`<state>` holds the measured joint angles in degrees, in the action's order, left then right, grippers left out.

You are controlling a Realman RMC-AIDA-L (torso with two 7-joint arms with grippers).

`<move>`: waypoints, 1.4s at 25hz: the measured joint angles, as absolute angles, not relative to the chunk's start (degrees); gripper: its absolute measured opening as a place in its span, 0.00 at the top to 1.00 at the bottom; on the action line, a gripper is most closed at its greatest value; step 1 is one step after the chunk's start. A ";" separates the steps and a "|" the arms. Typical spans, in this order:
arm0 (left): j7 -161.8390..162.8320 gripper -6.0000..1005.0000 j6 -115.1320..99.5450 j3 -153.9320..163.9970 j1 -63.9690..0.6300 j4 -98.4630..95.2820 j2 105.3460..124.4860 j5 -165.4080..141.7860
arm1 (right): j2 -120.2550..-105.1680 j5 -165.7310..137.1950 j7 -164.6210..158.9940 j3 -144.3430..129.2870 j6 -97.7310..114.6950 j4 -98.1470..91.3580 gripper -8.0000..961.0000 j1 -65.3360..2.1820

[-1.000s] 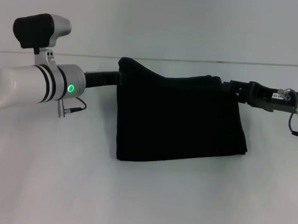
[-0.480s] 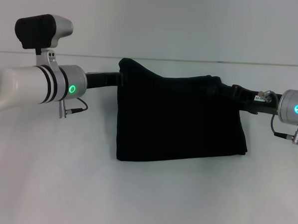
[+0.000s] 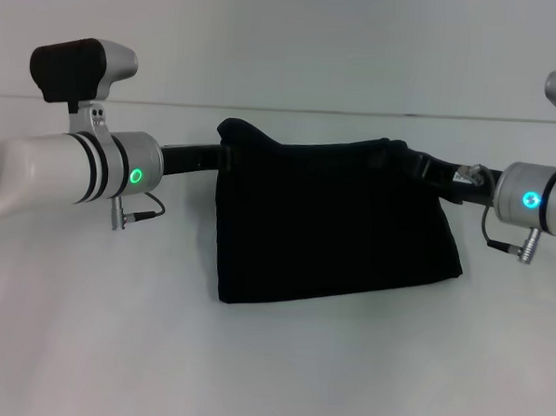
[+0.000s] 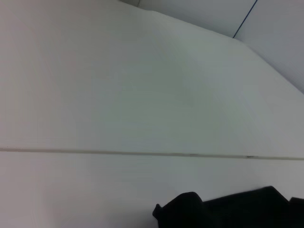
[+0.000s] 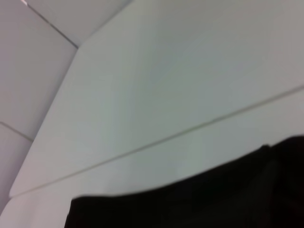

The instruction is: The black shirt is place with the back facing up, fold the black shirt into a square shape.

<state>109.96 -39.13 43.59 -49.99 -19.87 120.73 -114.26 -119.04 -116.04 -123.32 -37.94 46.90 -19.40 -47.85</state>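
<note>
Even, soft, bright light overhead. Faint shadow under the black shirt on the white counter. No glare. Right wrist view soft, blurred; shirt shows no detail.

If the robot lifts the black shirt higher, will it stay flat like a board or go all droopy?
Probably droopy. The black shirt already bunches into soft lumps at its far corners, where the left gripper and right gripper meet it, so it looks floppy. It would likely sag in the middle. Being thin cloth, it seems light.
</note>
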 joint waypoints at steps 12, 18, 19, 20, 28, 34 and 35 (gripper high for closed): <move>109.95 0.99 -38.99 43.59 -49.28 -19.96 120.87 -114.26 | -119.81 -109.91 -118.16 -38.18 40.38 -17.41 0.19 -48.96; 109.95 0.99 -38.94 43.59 -49.22 -20.10 120.85 -114.26 | -119.79 -105.75 -113.72 -38.25 39.30 -16.40 0.19 -48.96; 109.95 0.99 -38.93 43.60 -49.22 -20.09 120.85 -114.26 | -119.79 -105.64 -113.62 -38.22 39.30 -16.35 0.19 -48.96; 109.95 0.99 -38.93 43.59 -49.22 -20.08 120.85 -114.26 | -119.80 -105.61 -113.59 -38.21 39.29 -16.32 0.19 -48.97; 109.95 0.99 -39.52 43.60 -49.21 -20.00 120.84 -114.26 | -116.90 -106.49 -117.79 -39.28 42.55 -16.73 0.19 -48.14; 109.95 0.99 -40.23 43.60 -49.48 -20.29 120.80 -114.26 | -111.85 -107.61 -123.28 -41.14 54.14 -16.94 0.20 -45.87; 109.95 0.99 -40.61 43.60 -49.66 -20.36 120.70 -114.26 | -111.33 -107.62 -123.65 -41.10 55.70 -17.11 0.20 -45.51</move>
